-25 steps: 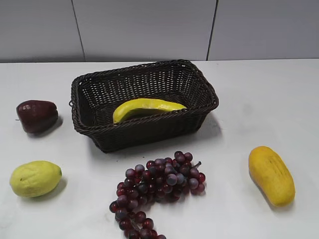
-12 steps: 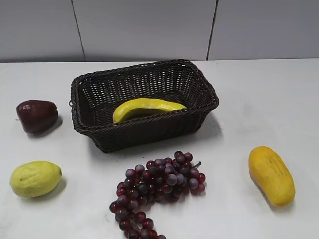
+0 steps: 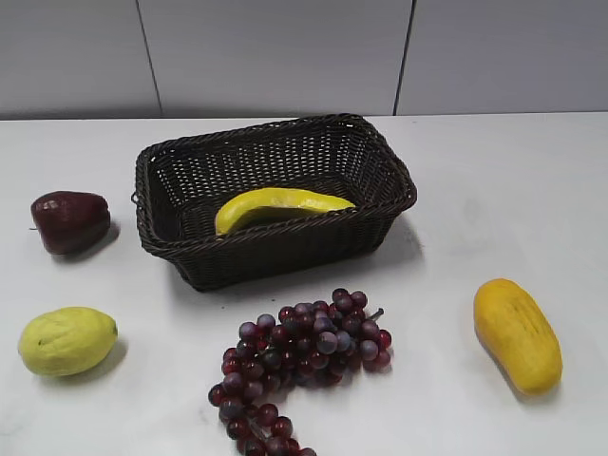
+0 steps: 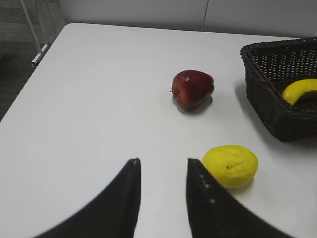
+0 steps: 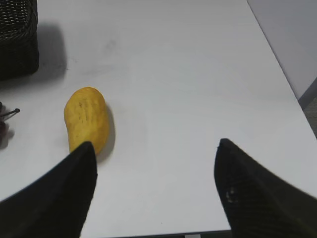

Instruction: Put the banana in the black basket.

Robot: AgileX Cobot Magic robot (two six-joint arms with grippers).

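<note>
Both grippers (left (image 4: pixel 162 166), right (image 5: pixel 156 148)) apart, empty; banana (image 3: pixel 278 206) inside black basket (image 3: pixel 285 255).

You have a white table (image 3: pixel 494 180) with a smooth matte top, lit evenly with soft shadows. Behind it runs a pale grey panelled wall (image 3: pixel 275 52) with thin dark seams. Beyond the table's edge, left of the left jaws, there is grey floor (image 4: pixel 15 59) and a white rack (image 4: pixel 37 25)
</note>
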